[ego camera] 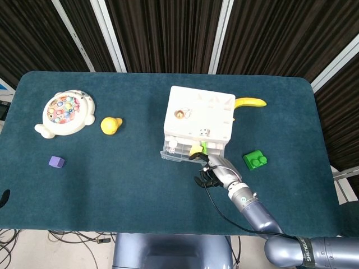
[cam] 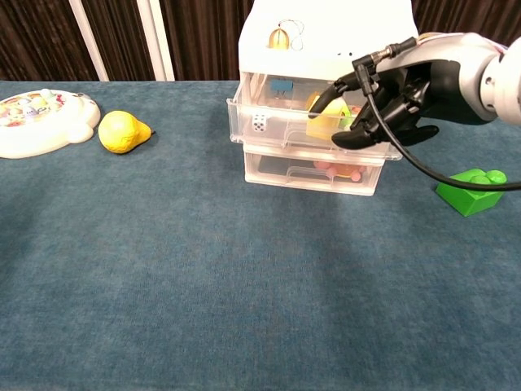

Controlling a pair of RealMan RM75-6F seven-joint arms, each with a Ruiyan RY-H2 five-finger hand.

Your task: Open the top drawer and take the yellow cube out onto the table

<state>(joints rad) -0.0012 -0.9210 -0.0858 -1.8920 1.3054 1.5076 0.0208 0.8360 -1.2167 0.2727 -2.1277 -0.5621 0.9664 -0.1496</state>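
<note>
Dark teal felt-covered table [ego camera: 112,168], black slatted curtains behind. Near the far edge: white plastic three-drawer cabinet [ego camera: 201,115], its clear top drawer [cam: 281,134] pulled partly out. Inside it, at my fingertips: yellow cube [cam: 327,122]. My right hand [cam: 391,90] curls over the drawer's front right corner; whether it grips the cube I cannot tell. Left hand barely in view.
</note>
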